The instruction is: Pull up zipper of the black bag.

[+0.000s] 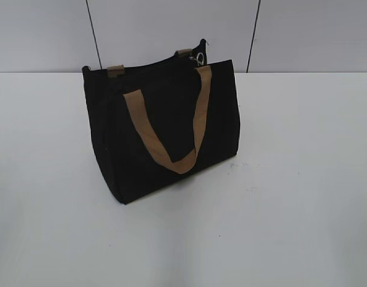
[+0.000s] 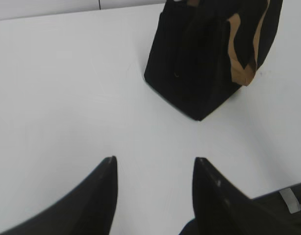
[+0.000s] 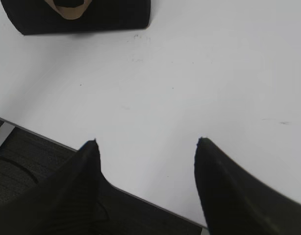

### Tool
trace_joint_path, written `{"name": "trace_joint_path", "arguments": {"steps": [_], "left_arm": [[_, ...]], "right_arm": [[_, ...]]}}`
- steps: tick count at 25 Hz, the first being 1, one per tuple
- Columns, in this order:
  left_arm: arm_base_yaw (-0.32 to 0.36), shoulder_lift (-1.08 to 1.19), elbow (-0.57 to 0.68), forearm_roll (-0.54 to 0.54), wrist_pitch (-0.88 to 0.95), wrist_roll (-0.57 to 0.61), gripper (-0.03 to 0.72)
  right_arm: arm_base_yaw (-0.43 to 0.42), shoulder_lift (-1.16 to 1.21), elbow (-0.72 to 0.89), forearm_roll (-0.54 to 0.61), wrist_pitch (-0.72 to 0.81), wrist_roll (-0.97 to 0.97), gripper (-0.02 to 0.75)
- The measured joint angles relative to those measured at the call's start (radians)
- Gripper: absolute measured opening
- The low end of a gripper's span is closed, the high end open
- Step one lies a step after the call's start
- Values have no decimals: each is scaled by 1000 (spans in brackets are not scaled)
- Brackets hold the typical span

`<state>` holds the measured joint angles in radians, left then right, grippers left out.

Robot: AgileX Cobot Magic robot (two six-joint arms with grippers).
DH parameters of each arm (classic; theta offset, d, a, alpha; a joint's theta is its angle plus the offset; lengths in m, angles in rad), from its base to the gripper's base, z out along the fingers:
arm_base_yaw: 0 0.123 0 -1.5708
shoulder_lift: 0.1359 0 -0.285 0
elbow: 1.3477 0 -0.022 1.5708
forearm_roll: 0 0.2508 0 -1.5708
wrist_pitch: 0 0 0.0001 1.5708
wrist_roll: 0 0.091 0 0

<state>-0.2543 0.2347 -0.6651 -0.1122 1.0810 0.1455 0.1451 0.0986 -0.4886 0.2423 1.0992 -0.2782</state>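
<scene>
A plain white table (image 1: 303, 197) under grey wall panels is shown. The left gripper (image 2: 155, 164), spread wide and empty, has the boxy black fabric bag (image 2: 199, 63) ahead and rightward. The small silvery ring-tab zipper (image 1: 200, 58) sits at the bag's top far corner. The right gripper (image 3: 146, 143), also spread and empty, hangs over the table edge, the bag far ahead-left. An unbraced bag could likely be tipped when pulled. Open table surrounds it.

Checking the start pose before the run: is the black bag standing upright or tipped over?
Upright. The black bag rests on its base on the table, tan handle hanging down its front face, zipper pull at the top.
</scene>
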Motion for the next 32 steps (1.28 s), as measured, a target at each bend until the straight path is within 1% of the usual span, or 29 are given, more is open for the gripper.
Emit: {"name": "trace_joint_path", "arguments": {"steps": [3, 5, 10, 12, 17, 22, 30, 32], "left_arm": [[0, -57, 82, -14, -22, 0, 375], [0, -89, 112, -21, -24, 0, 375], [0, -179, 132, -26, -19, 0, 375], [0, -211, 134, -28, -18, 0, 375], [2, -241, 135, -28, -18, -3, 375], [22, -243, 135, -28, -18, -7, 375], [23, -244, 135, -24, -18, -7, 375], [38, -244, 135, -24, -18, -7, 375]], "right_arm": [[-16, -1, 0, 0, 0, 0, 473], [-59, -8, 0, 0, 0, 0, 473], [-166, -97, 1, 1, 1, 0, 472], [-191, -106, 1, 1, 4, 0, 472], [-196, -106, 1, 12, 4, 0, 472], [-196, -106, 1, 19, 4, 0, 472], [-196, -106, 1, 23, 4, 0, 472], [-196, -106, 1, 24, 4, 0, 472]]}}
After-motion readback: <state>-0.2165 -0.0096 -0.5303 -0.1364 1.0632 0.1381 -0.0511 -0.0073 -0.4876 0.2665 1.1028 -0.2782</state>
